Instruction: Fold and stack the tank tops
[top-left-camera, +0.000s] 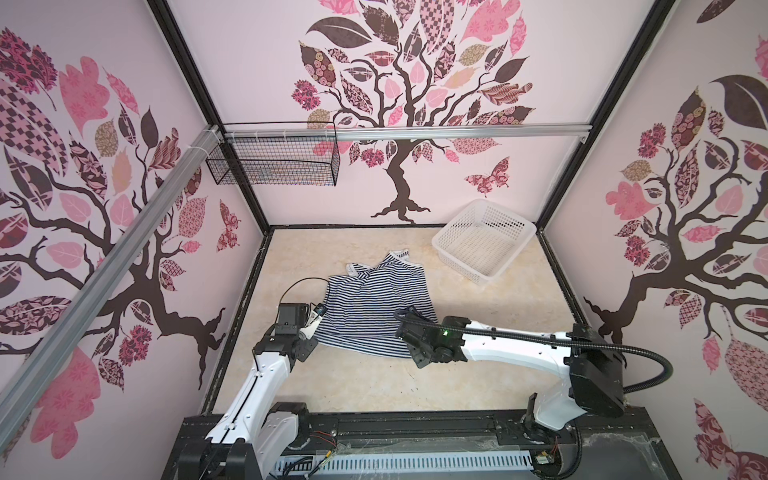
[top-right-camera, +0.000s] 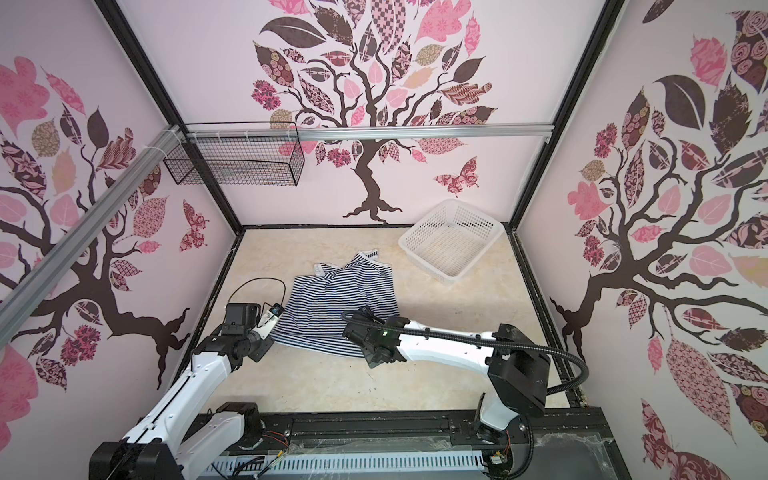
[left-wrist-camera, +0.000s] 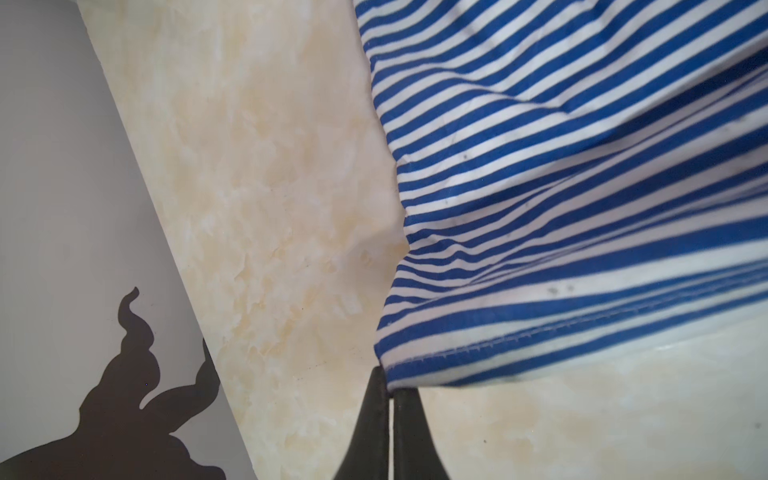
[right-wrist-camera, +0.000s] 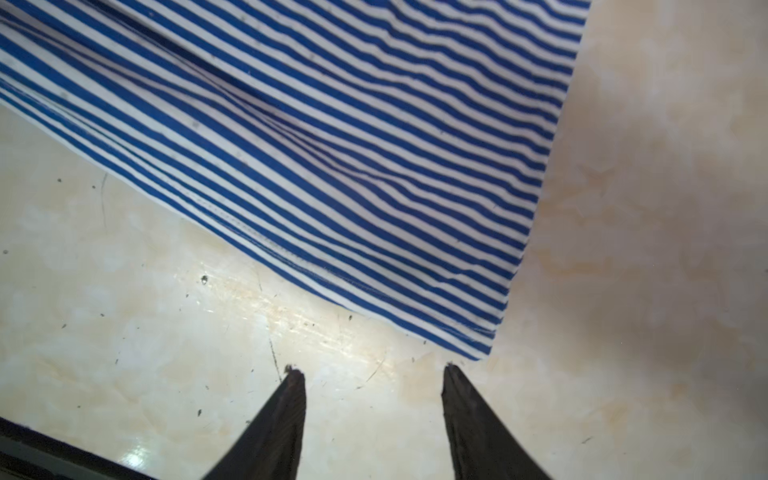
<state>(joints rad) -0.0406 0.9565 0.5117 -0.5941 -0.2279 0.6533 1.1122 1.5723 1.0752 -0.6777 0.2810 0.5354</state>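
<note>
Left gripper (left-wrist-camera: 390, 390) pinches one hem corner of the tank top (top-left-camera: 370, 299); right gripper (right-wrist-camera: 370, 370), jaws apart and empty, sits just short of the opposite corner.

Tree-patterned pink walls (top-left-camera: 457, 183) enclose beige marbled floor (top-left-camera: 374, 386).

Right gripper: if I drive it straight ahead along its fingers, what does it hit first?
Probably the hem of the tank top, which lies just ahead of the open right gripper, near the cloth's corner. Whether the tips would slide over or under it is unclear.
</note>
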